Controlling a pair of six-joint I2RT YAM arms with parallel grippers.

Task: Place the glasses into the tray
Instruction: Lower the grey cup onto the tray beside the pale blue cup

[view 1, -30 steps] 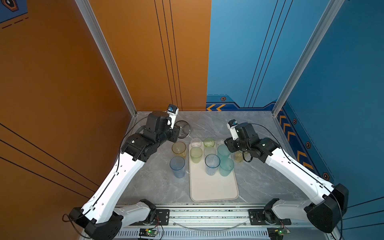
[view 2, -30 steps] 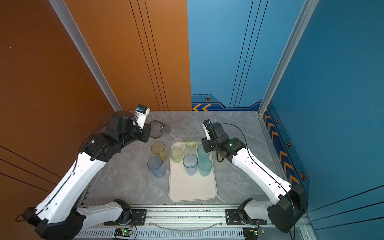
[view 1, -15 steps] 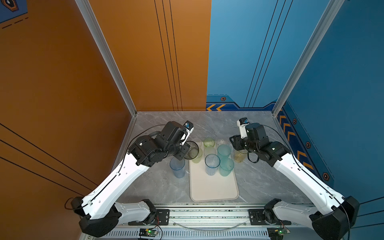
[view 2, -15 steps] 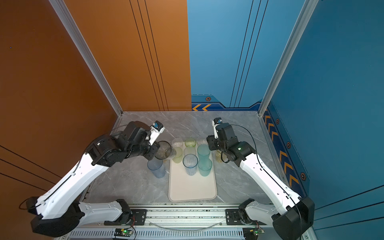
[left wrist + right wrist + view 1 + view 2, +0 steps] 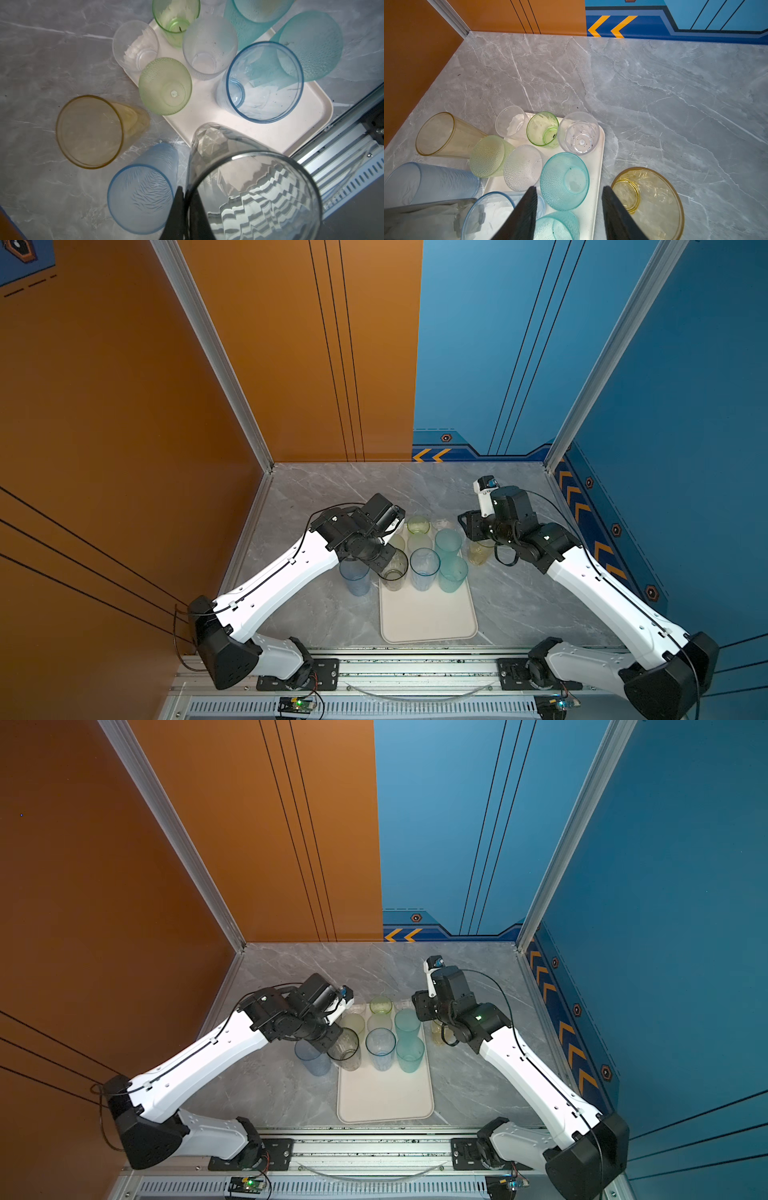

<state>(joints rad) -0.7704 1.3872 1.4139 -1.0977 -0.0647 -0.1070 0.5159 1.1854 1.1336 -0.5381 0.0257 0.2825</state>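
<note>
My left gripper (image 5: 185,194) is shut on the rim of a smoky grey glass (image 5: 394,568) (image 5: 345,1048) (image 5: 249,187), holding it over the left edge of the cream tray (image 5: 428,622) (image 5: 301,116). Several glasses stand in the tray, among them a green one (image 5: 418,525), two teal ones (image 5: 448,541) and a blue-rimmed clear one (image 5: 424,568). My right gripper (image 5: 570,188) (image 5: 469,526) hangs open above the tray's right rim (image 5: 596,166), between a teal glass (image 5: 564,180) and a short yellow glass (image 5: 648,199) on the table.
Left of the tray on the grey marble table stand a tall light blue glass (image 5: 354,576) (image 5: 143,197) and a tall yellow glass (image 5: 89,131). The orange wall (image 5: 208,448) borders the left, the blue wall the back and right, and a metal rail (image 5: 415,668) the front.
My left arm has carried the smoky grey glass from the back left of the table to the tray's left edge. My right arm has shifted slightly right, its gripper still open.
</note>
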